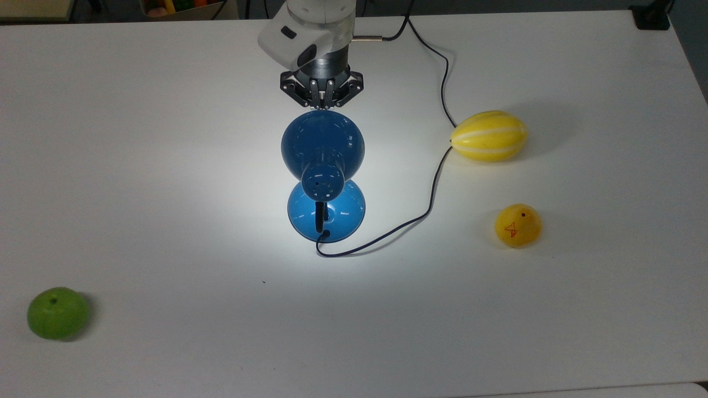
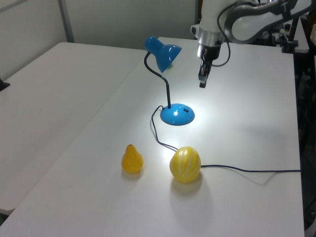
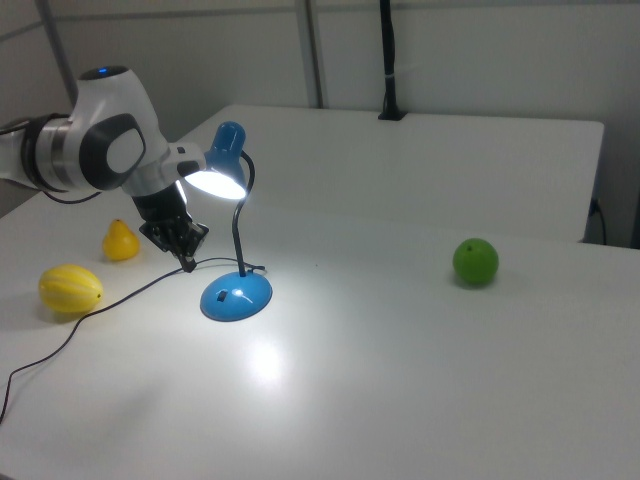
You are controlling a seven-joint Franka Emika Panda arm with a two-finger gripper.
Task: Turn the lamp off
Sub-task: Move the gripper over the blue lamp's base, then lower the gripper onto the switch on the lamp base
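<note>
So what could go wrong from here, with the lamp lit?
The claw hangs close to the shade; going down to the base it could clip shade or neck and tip the lamp. The base seems to sit loose on the table, so a sideways push may slide it, dragging the cord against the melon.

Flexiv Rizon arm — glossy white rounded shells, grey joint bands, blue indicator light; black linkage gripper — grey collar.
</note>
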